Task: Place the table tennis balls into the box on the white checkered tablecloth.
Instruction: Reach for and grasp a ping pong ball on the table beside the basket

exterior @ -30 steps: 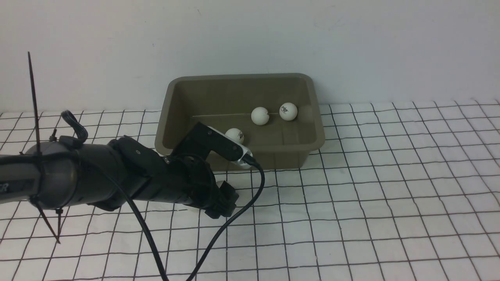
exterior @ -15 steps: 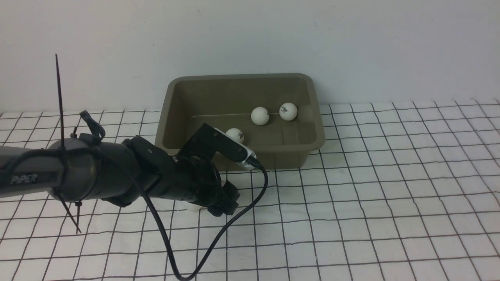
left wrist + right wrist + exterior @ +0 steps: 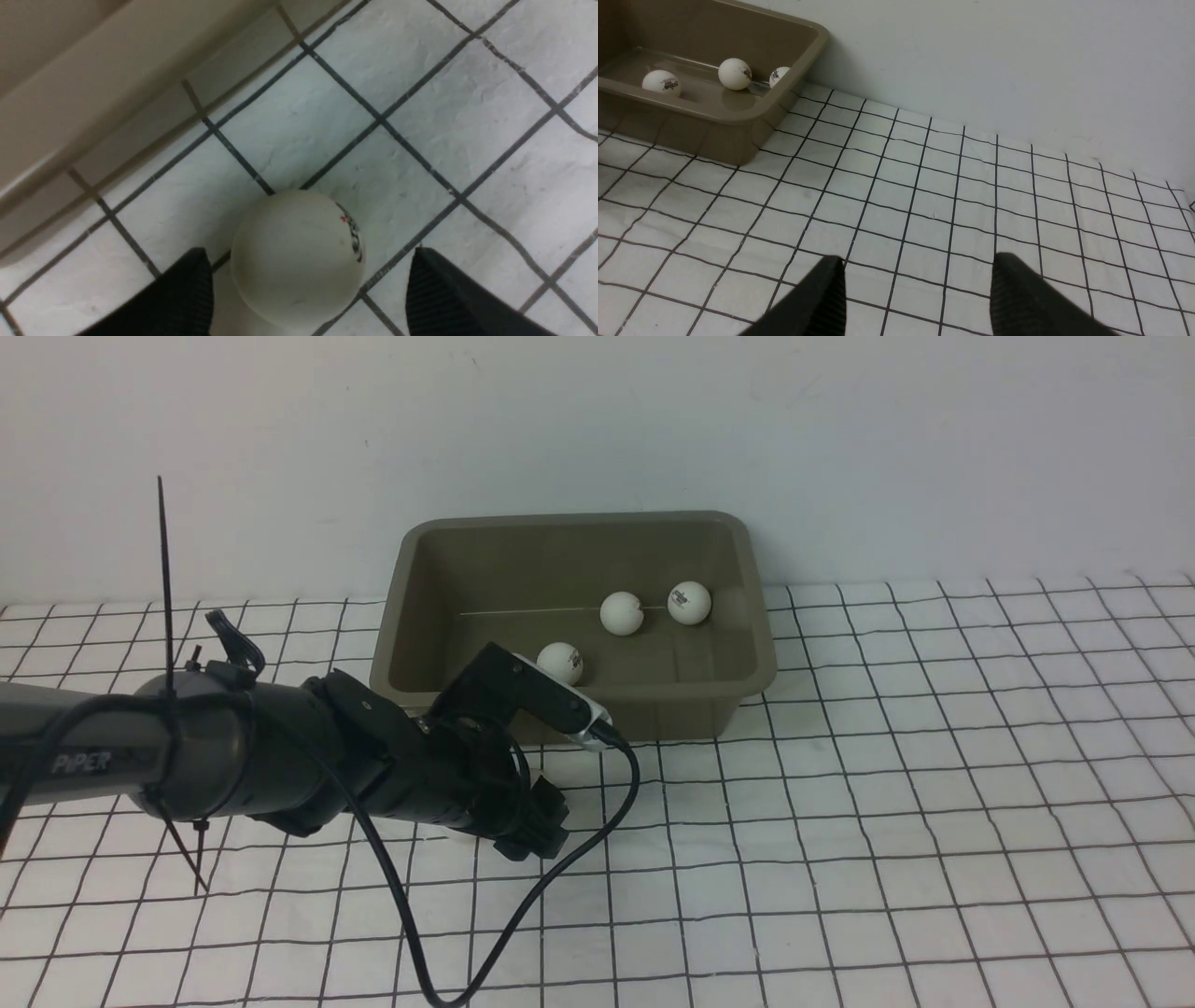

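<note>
1. White lettering "PiPER" stood on the grey link of the left arm (image 3: 187, 761), at the near left.
2. Small dark logos were printed on three table tennis balls in the box (image 3: 747, 686): near-left ball (image 3: 560, 663), middle ball (image 3: 622, 613), far-right ball (image 3: 689, 602). All were too small to read.
3. The ball on the tablecloth (image 3: 297, 256) bore a curved dark print with a red speck, which was blurred and illegible.
</note>
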